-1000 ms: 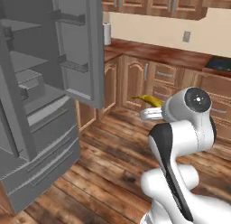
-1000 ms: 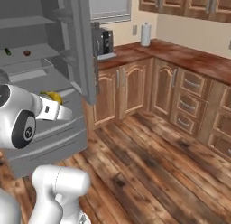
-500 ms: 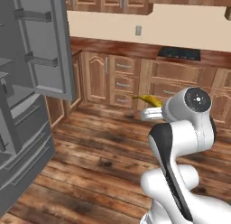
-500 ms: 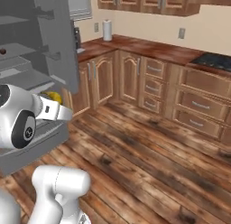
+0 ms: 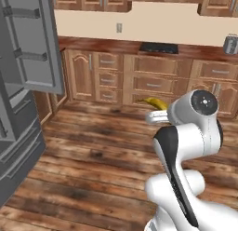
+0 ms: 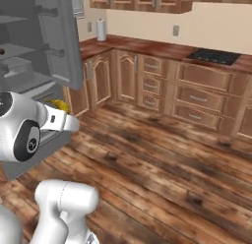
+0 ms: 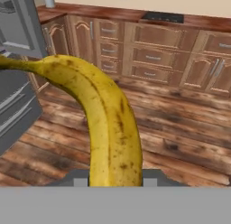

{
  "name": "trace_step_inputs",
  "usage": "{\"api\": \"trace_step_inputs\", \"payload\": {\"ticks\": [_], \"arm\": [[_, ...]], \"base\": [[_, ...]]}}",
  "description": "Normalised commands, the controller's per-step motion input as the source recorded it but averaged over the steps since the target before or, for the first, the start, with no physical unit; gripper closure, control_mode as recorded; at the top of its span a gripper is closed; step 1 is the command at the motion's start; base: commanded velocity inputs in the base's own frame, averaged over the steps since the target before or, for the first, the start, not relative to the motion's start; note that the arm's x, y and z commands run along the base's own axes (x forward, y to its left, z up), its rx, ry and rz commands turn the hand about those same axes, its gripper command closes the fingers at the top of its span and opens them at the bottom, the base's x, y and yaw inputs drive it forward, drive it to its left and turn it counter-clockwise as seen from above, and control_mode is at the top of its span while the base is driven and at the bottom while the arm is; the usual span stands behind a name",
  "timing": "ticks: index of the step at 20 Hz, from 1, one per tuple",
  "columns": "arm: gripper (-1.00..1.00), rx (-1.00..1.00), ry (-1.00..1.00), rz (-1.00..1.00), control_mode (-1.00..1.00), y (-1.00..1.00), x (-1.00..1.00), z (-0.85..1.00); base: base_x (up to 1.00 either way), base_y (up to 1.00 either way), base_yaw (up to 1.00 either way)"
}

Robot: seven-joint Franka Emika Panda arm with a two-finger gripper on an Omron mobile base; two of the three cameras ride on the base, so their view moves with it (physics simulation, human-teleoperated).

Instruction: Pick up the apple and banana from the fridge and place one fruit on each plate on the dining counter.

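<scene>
The yellow banana point(image 7: 108, 123) with brown specks rises between my gripper's point(image 7: 115, 179) fingertips, held by its lower end. From the base it shows as a yellow curve point(image 5: 155, 103) just above my hand, and beside my wrist point(image 6: 58, 105). The gripper is shut on it, carried above the wooden floor. The grey fridge point(image 5: 18, 132) stands open at the left, its door point(image 6: 56, 36) swung out. A small reddish thing point(image 6: 2, 51) lies on a fridge shelf at the picture's edge; I cannot tell if it is the apple. The plates and the dining counter are out of view.
A wall counter point(image 5: 93, 41) over wooden cabinets and drawers runs across the back, with a black cooktop point(image 5: 159, 47), a metal pot point(image 5: 230, 44) and a paper towel roll point(image 6: 101, 29). Open wooden floor point(image 6: 162, 159) lies ahead.
The whole picture has swung: the fridge slid off to the left and the cooktop came into view, so the base turned. The banana stays in the gripper.
</scene>
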Motion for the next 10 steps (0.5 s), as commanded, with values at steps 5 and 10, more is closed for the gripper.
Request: {"api": "trace_step_inputs", "payload": {"ticks": [5,10], "arm": [[1.00,0.00,0.00,0.00,1.00,0.00,0.00,0.00],[1.00,0.00,0.00,0.00,1.00,0.00,0.00,0.00]], "base": [[-0.85,-0.04,-0.16],[-0.64,-0.25,-0.09]]}}
